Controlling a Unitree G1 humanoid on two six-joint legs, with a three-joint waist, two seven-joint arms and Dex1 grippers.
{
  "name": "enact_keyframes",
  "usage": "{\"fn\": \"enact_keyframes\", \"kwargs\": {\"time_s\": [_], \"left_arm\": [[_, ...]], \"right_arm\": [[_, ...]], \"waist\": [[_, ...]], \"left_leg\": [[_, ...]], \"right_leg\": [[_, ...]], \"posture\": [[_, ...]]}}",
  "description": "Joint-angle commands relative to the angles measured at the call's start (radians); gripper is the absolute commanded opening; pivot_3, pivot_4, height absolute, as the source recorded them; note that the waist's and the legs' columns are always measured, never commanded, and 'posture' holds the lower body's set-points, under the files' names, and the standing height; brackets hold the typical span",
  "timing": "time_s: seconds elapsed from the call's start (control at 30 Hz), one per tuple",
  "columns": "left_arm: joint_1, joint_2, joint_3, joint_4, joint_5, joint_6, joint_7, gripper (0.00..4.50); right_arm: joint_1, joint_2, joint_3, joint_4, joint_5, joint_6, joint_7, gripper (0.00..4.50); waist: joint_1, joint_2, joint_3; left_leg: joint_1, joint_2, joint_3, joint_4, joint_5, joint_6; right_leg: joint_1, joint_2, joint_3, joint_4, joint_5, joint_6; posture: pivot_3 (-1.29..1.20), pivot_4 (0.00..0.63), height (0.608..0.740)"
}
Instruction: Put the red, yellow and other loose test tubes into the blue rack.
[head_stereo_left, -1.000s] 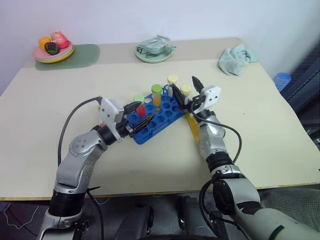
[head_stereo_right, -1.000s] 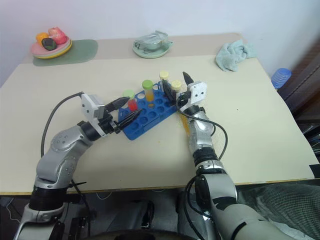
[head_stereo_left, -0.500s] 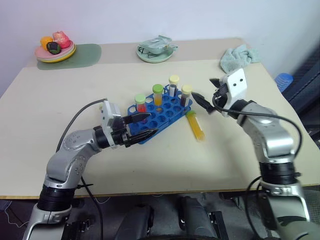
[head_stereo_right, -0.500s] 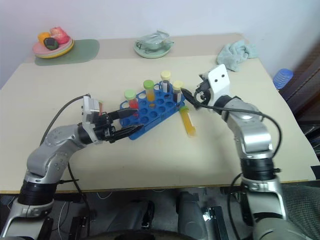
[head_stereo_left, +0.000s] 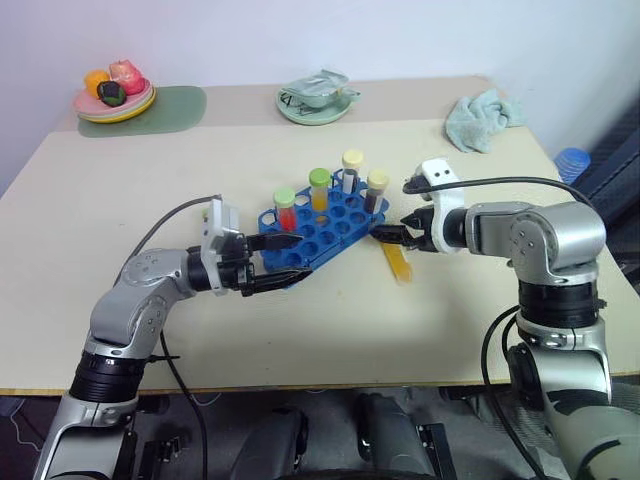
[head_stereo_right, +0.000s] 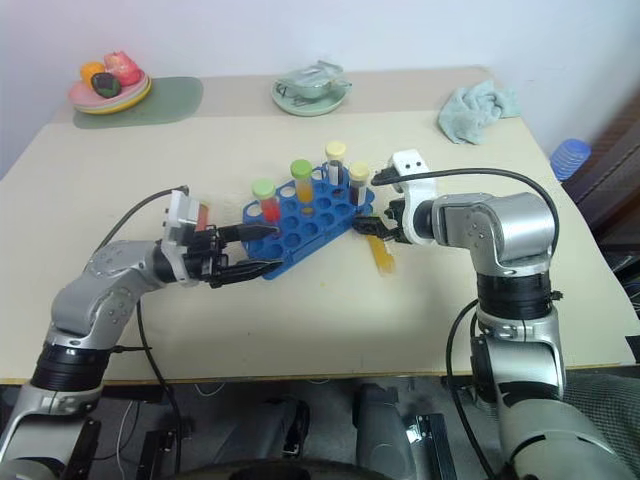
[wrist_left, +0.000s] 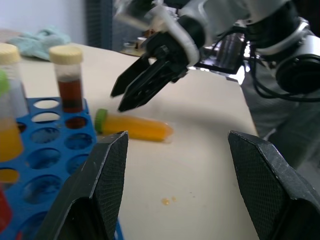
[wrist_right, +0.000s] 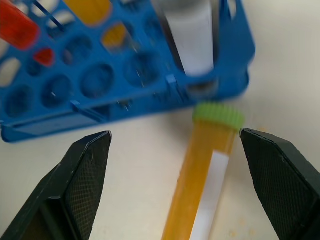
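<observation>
Table (head_stereo_left: 120, 180): rack (head_stereo_left: 325, 225) centre; yellow tube (head_stereo_left: 395, 258) lies right of it. Left gripper (head_stereo_left: 283, 262) and right gripper (head_stereo_left: 388, 232) both released, empty.

Lying yellow-orange green-capped test tube (wrist_right: 205, 175) cut off at the right wrist view's edge, blue plastic rack (wrist_right: 125, 75) blurred and cropped there, rack's near end hidden behind left claw (head_stereo_left: 290, 262)

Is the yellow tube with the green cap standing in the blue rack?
No, the yellow tube lies flat on the table beside the blue rack.
</observation>
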Motion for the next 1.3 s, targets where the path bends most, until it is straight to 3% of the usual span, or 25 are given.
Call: {"fn": "enact_keyframes", "kwargs": {"time_s": [0.03, 0.27, 0.53, 0.67, 0.77, 0.8, 1.03, 1.2, 1.3], "left_arm": [[-0.027, -0.002, 0.009, -0.02, -0.004, -0.007, 0.002, 3.21], [0.007, -0.013, 0.03, -0.045, -0.018, -0.007, 0.033, 3.21], [0.04, -0.01, 0.042, -0.071, -0.022, -0.008, 0.055, 3.21], [0.048, -0.005, 0.047, -0.078, -0.021, -0.009, 0.06, 3.21], [0.053, 0.0, 0.052, -0.079, -0.02, -0.009, 0.06, 3.21], [0.053, 0.001, 0.053, -0.078, -0.02, -0.01, 0.059, 3.21], [0.053, 0.003, 0.058, -0.061, -0.014, -0.015, 0.049, 3.21], [0.057, 0.016, 0.075, -0.046, -0.018, -0.018, 0.038, 3.21], [0.074, 0.008, 0.094, -0.04, -0.025, -0.038, 0.04, 3.21]], "right_arm": [[-0.026, -0.048, 0.086, 0.042, -0.015, -0.046, 0.023, 4.19], [-0.06, -0.069, 0.223, 0.218, -0.075, -0.202, 0.075, 4.19], [-0.146, -0.007, 0.284, 0.401, -0.134, -0.304, 0.106, 4.19], [-0.144, -0.009, 0.334, 0.42, -0.169, -0.348, 0.145, 2.9], [-0.121, -0.022, 0.362, 0.371, -0.184, -0.357, 0.174, 1.32], [-0.109, -0.028, 0.371, 0.347, -0.188, -0.359, 0.181, 1.13], [0.013, -0.133, 0.413, 0.083, -0.226, -0.452, 0.235, 1.14], [0.203, -0.231, 0.247, -0.272, -0.029, -0.597, 0.444, 1.14], [0.265, -0.14, 0.144, -0.311, 0.021, -0.759, 0.419, 1.14]], "waist": [[-0.001, 0.0, 0.0], [-0.011, 0.0, 0.0], [-0.009, -0.001, 0.0], [-0.009, -0.001, -0.001], [-0.01, -0.001, -0.001], [-0.01, -0.001, -0.001], [0.0, -0.001, -0.001], [0.014, -0.002, 0.0], [0.003, -0.002, 0.0]], "left_leg": [[0.0, 0.0, 0.0, 0.0, 0.0, 0.0], [0.001, 0.001, 0.001, 0.0, 0.0, 0.0], [0.001, 0.001, 0.002, 0.001, 0.0, -0.001], [0.001, 0.001, 0.002, 0.001, 0.0, -0.001], [0.001, 0.001, 0.002, 0.0, 0.0, -0.001], [0.001, 0.001, 0.002, 0.0, 0.0, -0.001], [0.001, 0.001, 0.002, 0.0, 0.0, -0.001], [-0.001, 0.001, 0.001, 0.0, -0.001, 0.001], [0.0, 0.001, 0.002, 0.0, -0.001, 0.001]], "right_leg": [[0.0, 0.0, 0.0, 0.0, 0.0, 0.0], [0.0, 0.001, 0.0, 0.001, 0.001, 0.0], [0.0, 0.001, 0.001, 0.0, 0.002, 0.0], [0.0, 0.001, 0.001, 0.0, 0.002, 0.0], [0.0, 0.001, 0.001, 0.0, 0.002, 0.0], [0.0, 0.002, 0.001, 0.0, 0.002, 0.0], [0.0, 0.001, 0.001, -0.001, 0.002, 0.0], [0.0, 0.001, 0.0, -0.003, 0.002, 0.0], [0.0, 0.001, 0.001, -0.003, 0.003, 0.002]], "posture": [[0.0, 0.15, 0.74], [0.0, 0.15, 0.74], [0.0, 0.15, 0.74], [0.0, 0.15, 0.74], [0.0, 0.15, 0.74], [0.0, 0.15, 0.74], [0.0, 0.15, 0.74], [0.0, 0.15, 0.74], [0.0, 0.15, 0.74]]}}
